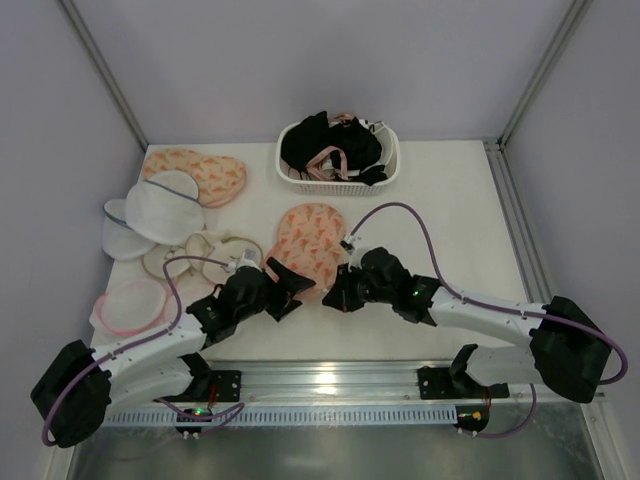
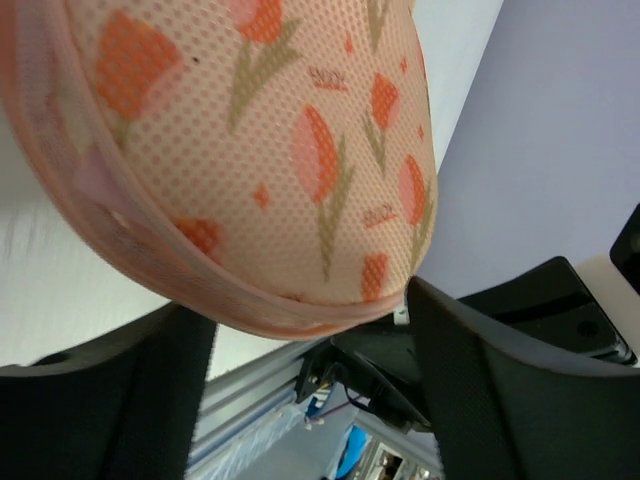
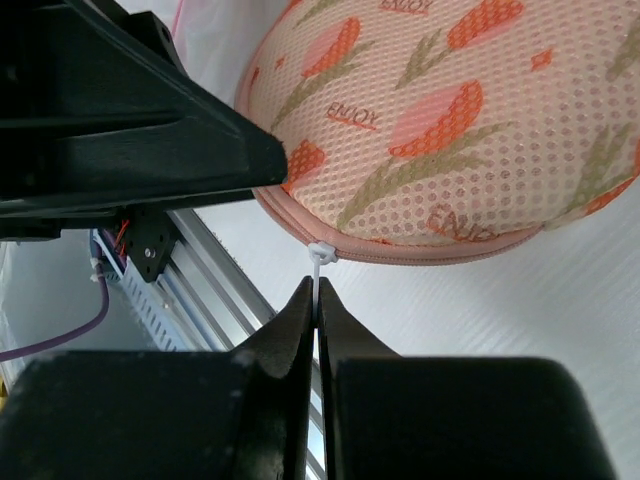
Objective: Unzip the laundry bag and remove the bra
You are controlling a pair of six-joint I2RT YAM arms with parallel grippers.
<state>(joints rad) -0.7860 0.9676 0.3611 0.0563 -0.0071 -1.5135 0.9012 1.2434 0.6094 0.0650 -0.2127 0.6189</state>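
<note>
The peach laundry bag (image 1: 312, 235) with orange-pink print lies zipped shut in the middle of the table. It fills the left wrist view (image 2: 270, 150) and the right wrist view (image 3: 450, 130). My right gripper (image 1: 336, 296) (image 3: 319, 300) is shut on the white zip pull (image 3: 320, 262) at the bag's pink rim, at its near end. My left gripper (image 1: 288, 288) (image 2: 310, 305) stands open at the bag's near-left end, with the rim between its spread fingers. The bra is hidden.
A second peach bag (image 1: 195, 172) lies at the back left. White mesh bags (image 1: 155, 210) and cream round bags (image 1: 215, 250) lie left of the arms. A white basket (image 1: 340, 183) with black garments (image 1: 320, 140) stands at the back. The left gripper's black body (image 3: 130, 130) is close beside the right one.
</note>
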